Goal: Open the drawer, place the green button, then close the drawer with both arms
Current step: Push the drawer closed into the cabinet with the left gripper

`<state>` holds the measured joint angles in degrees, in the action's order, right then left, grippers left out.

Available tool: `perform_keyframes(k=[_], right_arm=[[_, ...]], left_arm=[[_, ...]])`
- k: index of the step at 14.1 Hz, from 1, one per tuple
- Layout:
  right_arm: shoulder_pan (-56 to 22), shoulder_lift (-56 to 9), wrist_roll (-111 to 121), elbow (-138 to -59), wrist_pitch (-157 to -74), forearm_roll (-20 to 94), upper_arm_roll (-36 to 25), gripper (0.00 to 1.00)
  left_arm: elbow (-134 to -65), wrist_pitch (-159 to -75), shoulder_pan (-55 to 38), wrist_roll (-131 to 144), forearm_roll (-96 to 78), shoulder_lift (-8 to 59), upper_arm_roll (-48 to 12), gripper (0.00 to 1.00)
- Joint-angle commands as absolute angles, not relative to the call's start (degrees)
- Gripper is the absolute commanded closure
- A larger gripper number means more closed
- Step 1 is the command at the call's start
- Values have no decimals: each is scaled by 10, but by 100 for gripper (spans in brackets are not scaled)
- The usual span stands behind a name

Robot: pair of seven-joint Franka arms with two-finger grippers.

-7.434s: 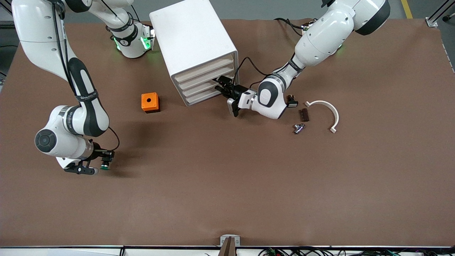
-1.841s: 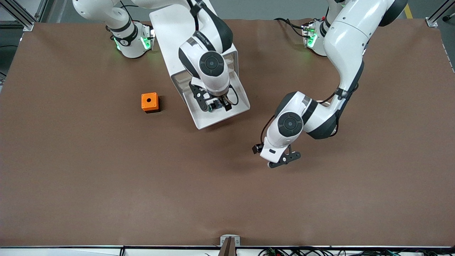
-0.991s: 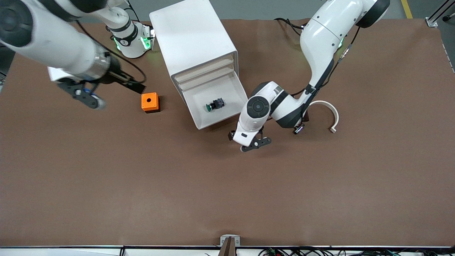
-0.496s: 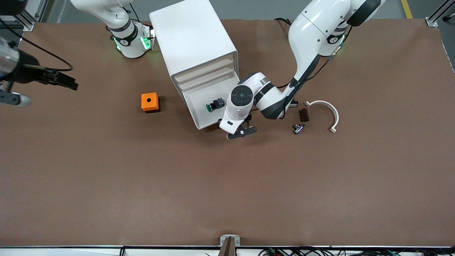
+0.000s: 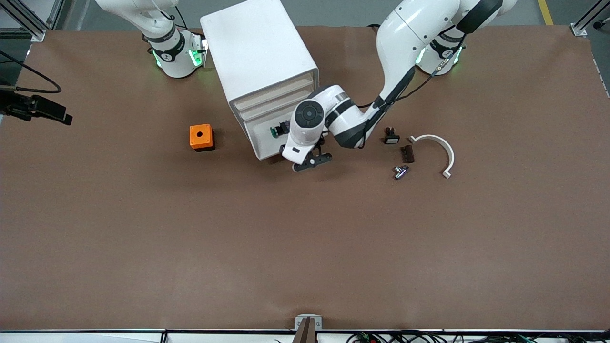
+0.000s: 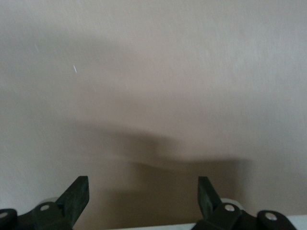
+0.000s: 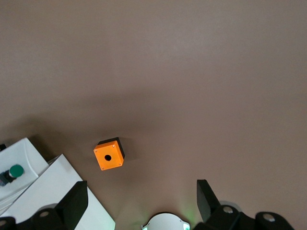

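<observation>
STEP: closing | shallow white plastic drawer (image 5: 265,143) part-open in white boxy cabinet (image 5: 259,57) | green-capped dark-bodied button (image 5: 279,130) lies inside | left gripper (image 5: 310,161) at drawer front, fingers spread, empty | right gripper (image 7: 139,203) raised over the table's right-arm end, fingers spread, waiting | NEXT: drawer front to be pushed squarely home.

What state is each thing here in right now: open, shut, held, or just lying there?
drawer: partly open, left gripper at its front.
button: lying loose in the drawer.
left gripper: open, empty.
right gripper: open, empty, high over the table.
orange cube: resting on the table, untouched.
</observation>
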<state>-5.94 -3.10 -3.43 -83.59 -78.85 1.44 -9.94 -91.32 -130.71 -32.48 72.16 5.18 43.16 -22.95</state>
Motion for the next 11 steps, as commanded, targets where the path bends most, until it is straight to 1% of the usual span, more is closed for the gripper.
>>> perform_keyframes(k=[1,8,11], right_arm=[[-34,-18,-24,-844,-810,3,-90,0],[-30,-21,17,-830,-827,0,-90,0],[-30,-22,13,-814,-826,-2,-89,0]], left_arm=[[-931,-1313,-342,754,42,420,-245,0],[-930,-1319,-403,823,43,421,-246,0],[-930,-1321,-409,835,43,421,-246,0]])
